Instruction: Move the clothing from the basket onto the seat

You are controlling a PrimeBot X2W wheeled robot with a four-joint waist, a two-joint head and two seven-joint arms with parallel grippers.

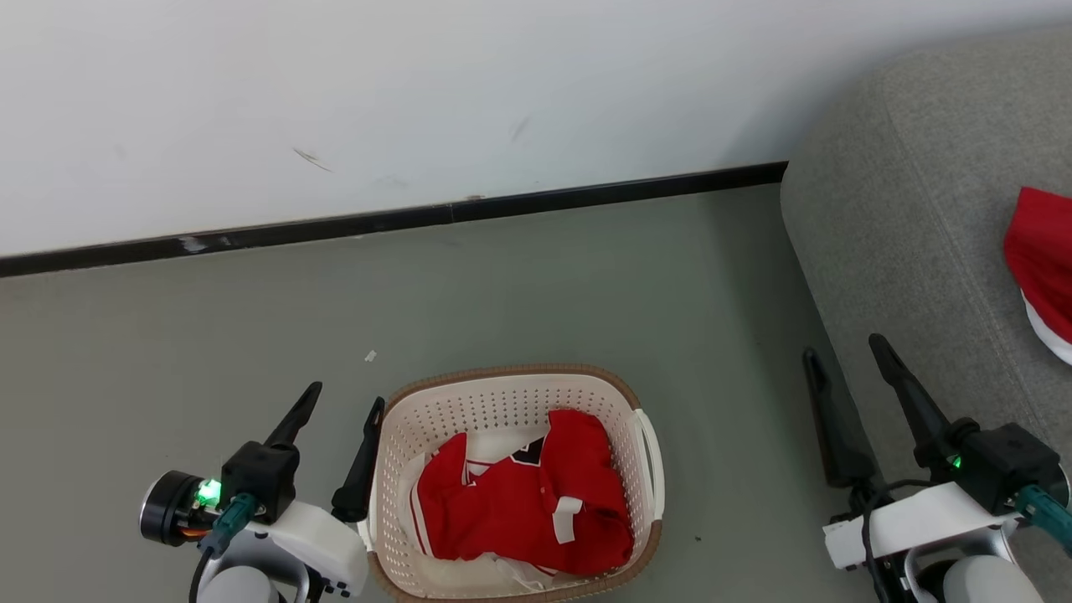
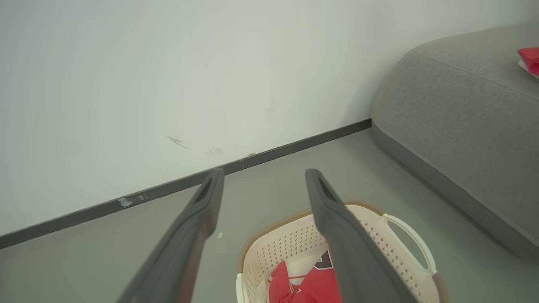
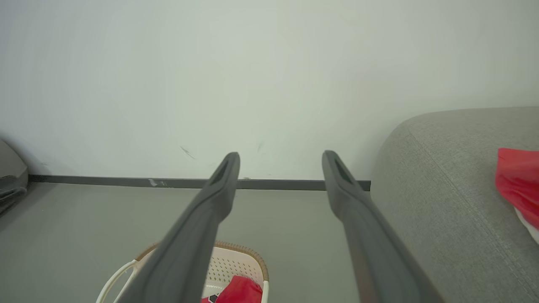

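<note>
Red clothing (image 1: 523,498) with white bands and a dark emblem lies crumpled inside the cream basket (image 1: 394,469) on the floor at bottom centre. Another red garment (image 1: 1043,255) rests on the grey seat (image 1: 913,218) at the right edge. My left gripper (image 1: 345,400) stands open just left of the basket, its right finger close to the rim. My right gripper (image 1: 844,347) stands open at the seat's front edge, nothing between its fingers. The left wrist view shows the basket (image 2: 379,240) and red fabric (image 2: 311,286) below the open fingers.
A white wall with a dark baseboard (image 1: 402,219) runs behind the grey floor (image 1: 519,293). A small white scrap (image 1: 370,356) lies on the floor beyond the basket. A dark object (image 3: 10,185) sits at the left edge of the right wrist view.
</note>
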